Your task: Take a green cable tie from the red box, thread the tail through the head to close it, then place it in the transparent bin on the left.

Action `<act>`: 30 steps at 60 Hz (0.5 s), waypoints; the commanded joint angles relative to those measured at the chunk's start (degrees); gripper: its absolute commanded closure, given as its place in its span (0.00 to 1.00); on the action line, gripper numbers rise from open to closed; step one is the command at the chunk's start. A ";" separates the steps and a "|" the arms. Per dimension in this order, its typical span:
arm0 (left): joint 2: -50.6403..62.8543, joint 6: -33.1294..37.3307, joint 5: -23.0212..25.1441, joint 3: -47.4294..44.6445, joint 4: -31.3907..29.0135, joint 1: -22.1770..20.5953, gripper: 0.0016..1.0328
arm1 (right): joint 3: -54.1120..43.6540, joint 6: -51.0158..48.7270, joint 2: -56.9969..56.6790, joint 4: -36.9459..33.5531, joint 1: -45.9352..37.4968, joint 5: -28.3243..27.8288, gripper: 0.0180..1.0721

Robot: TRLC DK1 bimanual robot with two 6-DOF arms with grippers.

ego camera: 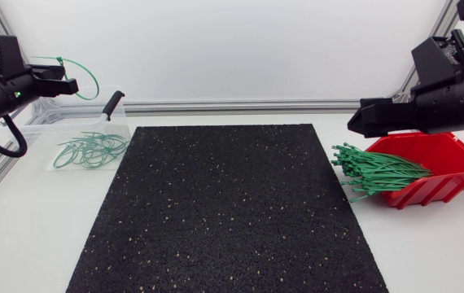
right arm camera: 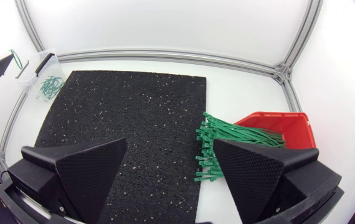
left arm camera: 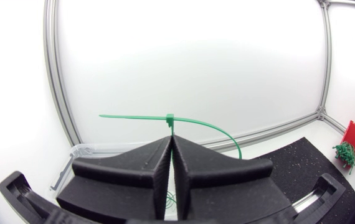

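Observation:
My left gripper (ego camera: 71,84) is shut on a closed green cable tie (ego camera: 85,75), held in the air over the transparent bin (ego camera: 116,115) at the table's back left. In the left wrist view the tie (left arm camera: 184,121) sticks up from between the pressed-together fingers (left arm camera: 146,162), its loop curving off to one side. The bin holds several closed green ties (ego camera: 92,150). My right gripper (ego camera: 356,122) hangs open and empty above the mat, just left of the red box (ego camera: 431,167). A bundle of straight green ties (right arm camera: 227,146) spills out of the red box (right arm camera: 283,124), lying between and ahead of the right fingers.
A black speckled mat (ego camera: 224,212) covers the middle of the table. A black handle sits on the bin's rim. An aluminium frame rail (ego camera: 240,106) runs along the back edge.

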 commanded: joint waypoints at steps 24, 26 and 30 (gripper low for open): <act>21.60 -0.33 -3.80 29.63 -20.90 6.42 0.97 | -7.63 -4.05 -17.14 -4.71 -0.47 4.76 0.04; 23.80 -0.59 -3.80 32.61 -24.50 6.51 0.97 | -7.89 -4.05 -18.02 -5.33 -0.47 4.85 0.04; 27.05 -1.56 -3.89 37.36 -29.77 7.04 0.97 | -8.77 -3.96 -19.60 -6.21 -0.47 4.85 0.04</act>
